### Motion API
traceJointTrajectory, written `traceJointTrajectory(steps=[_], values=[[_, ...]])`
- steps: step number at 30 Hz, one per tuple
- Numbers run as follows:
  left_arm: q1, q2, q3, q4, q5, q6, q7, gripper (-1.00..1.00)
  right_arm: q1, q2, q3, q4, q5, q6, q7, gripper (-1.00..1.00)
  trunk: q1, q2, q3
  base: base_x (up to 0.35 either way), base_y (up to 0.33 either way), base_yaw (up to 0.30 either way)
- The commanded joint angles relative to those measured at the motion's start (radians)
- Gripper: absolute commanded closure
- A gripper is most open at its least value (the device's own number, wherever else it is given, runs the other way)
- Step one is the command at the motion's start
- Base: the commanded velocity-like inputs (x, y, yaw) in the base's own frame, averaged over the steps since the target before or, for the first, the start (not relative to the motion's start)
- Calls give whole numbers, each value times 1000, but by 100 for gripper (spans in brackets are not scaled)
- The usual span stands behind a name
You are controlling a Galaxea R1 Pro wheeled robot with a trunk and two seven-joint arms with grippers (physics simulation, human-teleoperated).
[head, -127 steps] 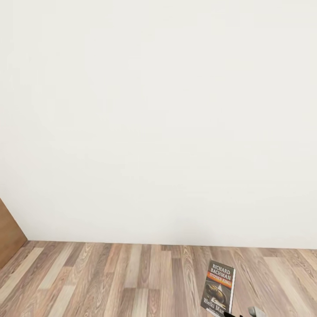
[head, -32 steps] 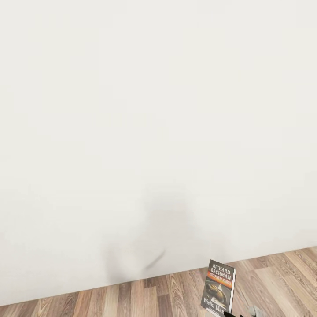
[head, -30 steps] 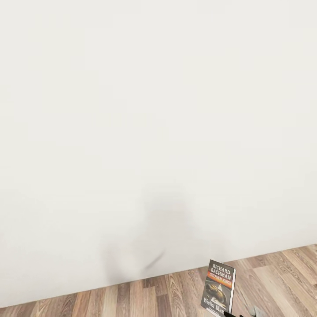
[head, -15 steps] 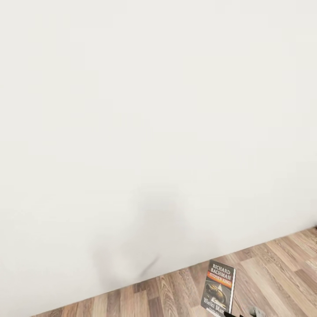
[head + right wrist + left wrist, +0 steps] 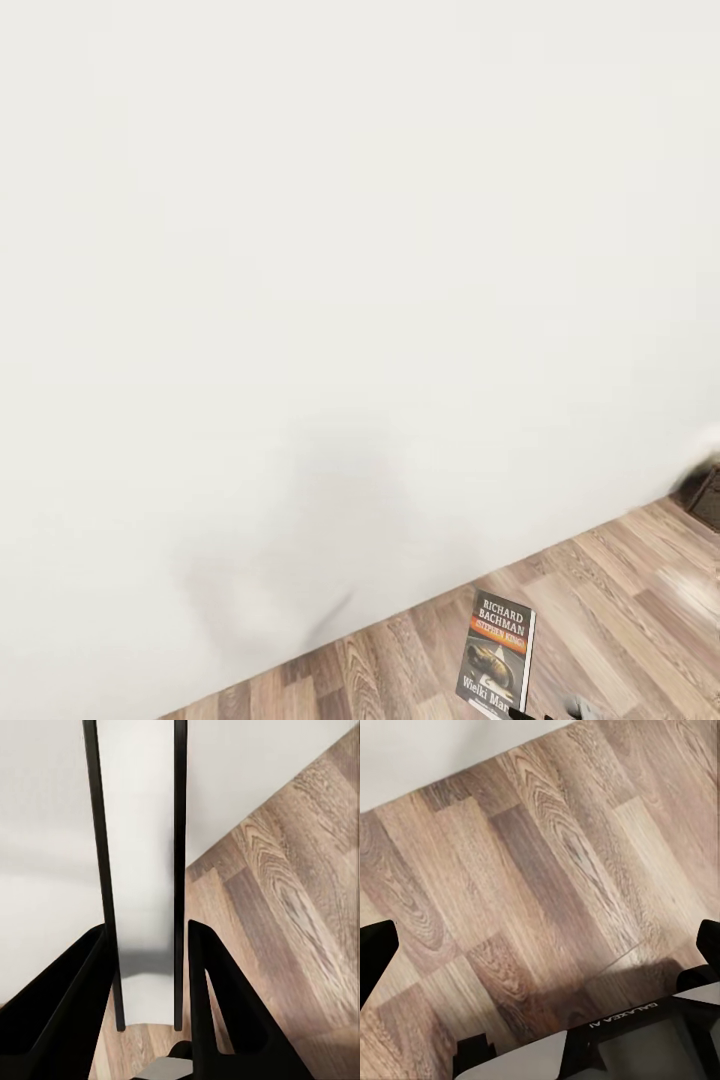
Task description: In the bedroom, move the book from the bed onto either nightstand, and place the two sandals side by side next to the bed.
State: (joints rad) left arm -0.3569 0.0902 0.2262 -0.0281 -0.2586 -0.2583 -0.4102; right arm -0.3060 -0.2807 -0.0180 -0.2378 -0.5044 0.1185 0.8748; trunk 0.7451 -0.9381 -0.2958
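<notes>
The book (image 5: pixel 496 655), dark-covered with white "RICHARD BACHMAN" lettering and an orange band, stands upright at the lower right of the head view, above the wood-plank floor (image 5: pixel 620 610). My right gripper (image 5: pixel 522 712) holds it by its lower edge. The right wrist view shows the book (image 5: pixel 139 870) edge-on, white pages between two dark covers, with the right gripper (image 5: pixel 148 928) shut on it. My left gripper (image 5: pixel 540 945) is open over bare floor, its fingers spread wide with nothing between them. The bed, nightstand and sandals are out of view.
A plain white wall (image 5: pixel 330 270) stands close ahead, its base running diagonally across the floor. A dark-brown piece of furniture (image 5: pixel 706 496) pokes in at the right edge; I cannot tell what it is. My own base (image 5: pixel 637 1024) shows below the left gripper.
The camera has swung: the wall's base now slants more steeply, more floor shows at the right, and dark furniture has come in at the right edge. The book stays held in the right gripper.
</notes>
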Motion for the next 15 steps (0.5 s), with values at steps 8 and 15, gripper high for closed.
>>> traceJointTrajectory(steps=[8,15], values=[[-1,0,8,0,-10,-4,-2,-100,-1,0,-2,0,-6,10,3,100,0,-1,-1,0,0,-190],[-1,0,8,0,-10,-3,-2,-100,-1,0,-2,0,-6,10,3,100,0,-1,-1,97,0,-179]])
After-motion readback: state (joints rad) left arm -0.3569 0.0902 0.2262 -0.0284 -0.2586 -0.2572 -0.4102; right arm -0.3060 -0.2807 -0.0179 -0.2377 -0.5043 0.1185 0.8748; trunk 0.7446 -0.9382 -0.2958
